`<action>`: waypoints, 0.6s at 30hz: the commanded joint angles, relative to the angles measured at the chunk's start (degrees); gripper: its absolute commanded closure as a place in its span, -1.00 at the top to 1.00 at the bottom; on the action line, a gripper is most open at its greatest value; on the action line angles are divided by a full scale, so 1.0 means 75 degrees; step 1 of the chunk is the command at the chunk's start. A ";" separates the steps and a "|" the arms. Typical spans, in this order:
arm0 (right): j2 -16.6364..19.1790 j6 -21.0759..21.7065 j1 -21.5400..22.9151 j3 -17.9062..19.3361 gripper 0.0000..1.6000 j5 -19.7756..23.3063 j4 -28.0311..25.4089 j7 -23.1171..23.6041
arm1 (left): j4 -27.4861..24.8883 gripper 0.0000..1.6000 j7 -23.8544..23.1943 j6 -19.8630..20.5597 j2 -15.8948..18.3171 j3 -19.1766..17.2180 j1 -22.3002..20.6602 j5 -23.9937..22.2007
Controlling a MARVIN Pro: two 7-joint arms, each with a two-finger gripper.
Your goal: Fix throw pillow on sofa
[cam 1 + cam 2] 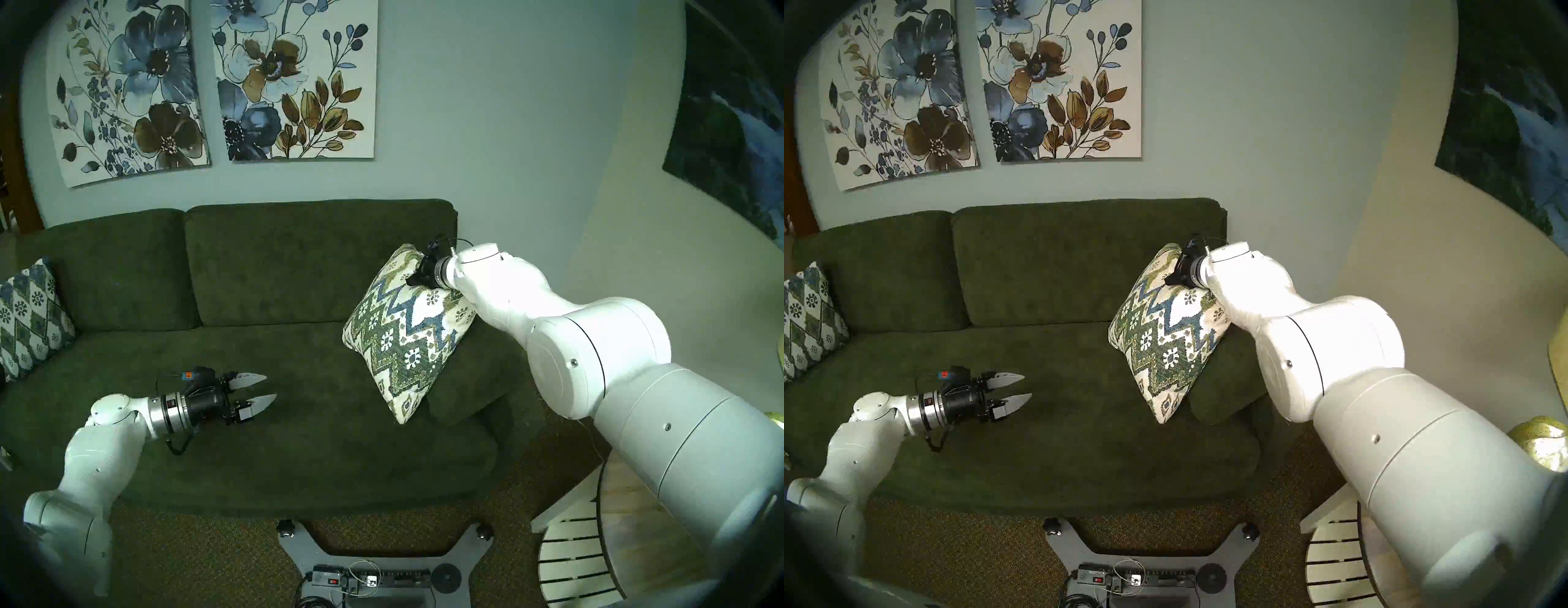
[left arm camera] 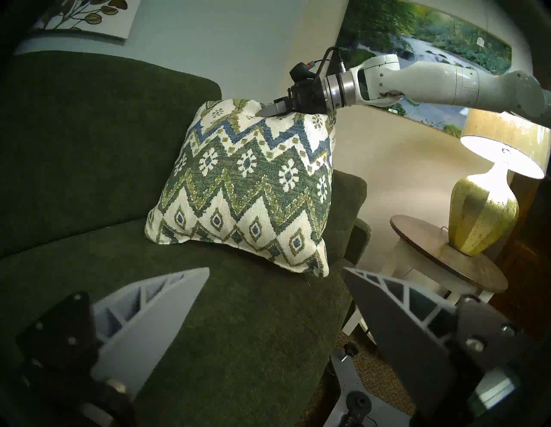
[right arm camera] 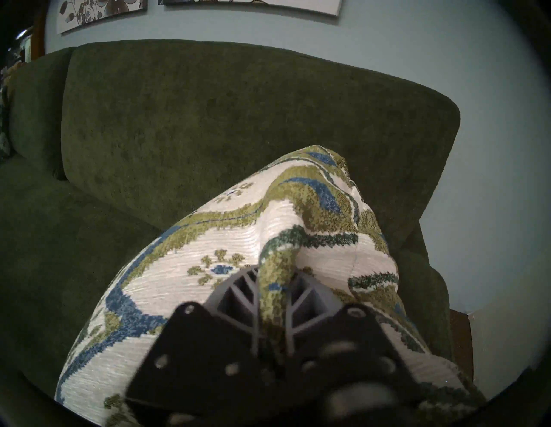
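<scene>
The large square woven throw pillow, cream with green and blue zigzag bands and small flower motifs, stands on its lower edge at the right end of the wide dark green plush sofa. In the head view it sits at about 3 o'clock from the sofa's middle, leaning on the rounded padded armrest, with its top edge against the right back cushion.

The right gripper is at the pillow's upper edge, its jaws pinched tight on a raised fold of the woven fabric; in the right wrist view the fold runs between the two grey ribbed fingers.

The left gripper hovers above the seat at about 8 o'clock from the pillow, well apart from it, jaws spread wide and holding nothing.

A second cushion with a blue-green diamond lattice leans at the sofa's far left end. Beyond the armrest, a lit yellow-green lamp stands on a round wooden side bench.
</scene>
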 commanded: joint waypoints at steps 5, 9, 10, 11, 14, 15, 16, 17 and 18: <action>0.0083 0.0027 0.0162 -0.0199 1.00 -0.0176 -0.0114 0.0034 | -0.0046 1.00 -0.0014 0.0007 -0.0021 -0.0040 -0.0034 -0.0052; 0.0112 0.0048 0.0225 -0.0271 1.00 -0.0219 -0.0251 0.0047 | -0.0043 1.00 -0.0014 0.0005 -0.0021 -0.0039 -0.0036 -0.0047; 0.0125 0.0050 0.0236 -0.0281 1.00 -0.0220 -0.0296 0.0070 | -0.0043 1.00 -0.0014 0.0005 -0.0021 -0.0039 -0.0036 -0.0046; 0.0135 0.0021 0.0262 -0.0291 1.00 -0.0224 -0.0346 0.0092 | -0.0042 1.00 -0.0013 0.0004 -0.0021 -0.0038 -0.0037 -0.0044; 0.0151 0.0005 0.0344 -0.0292 1.00 -0.0211 -0.0476 0.0175 | -0.0040 1.00 -0.0012 0.0003 -0.0020 -0.0036 -0.0039 -0.0039; 0.0153 -0.0006 0.0376 -0.0300 1.00 -0.0214 -0.0521 0.0205 | -0.0039 1.00 -0.0011 0.0003 -0.0020 -0.0035 -0.0039 -0.0037; 0.0153 -0.0017 0.0407 -0.0303 1.00 -0.0213 -0.0576 0.0236 | -0.0039 1.00 -0.0010 0.0002 -0.0019 -0.0034 -0.0039 -0.0035; 0.0156 -0.0010 0.0428 -0.0305 1.00 -0.0209 -0.0622 0.0277 | -0.0038 1.00 -0.0010 0.0002 -0.0019 -0.0033 -0.0040 -0.0033; 0.0157 -0.0015 0.0441 -0.0311 1.00 -0.0211 -0.0658 0.0303 | -0.0038 1.00 -0.0009 0.0002 -0.0019 -0.0033 -0.0040 -0.0032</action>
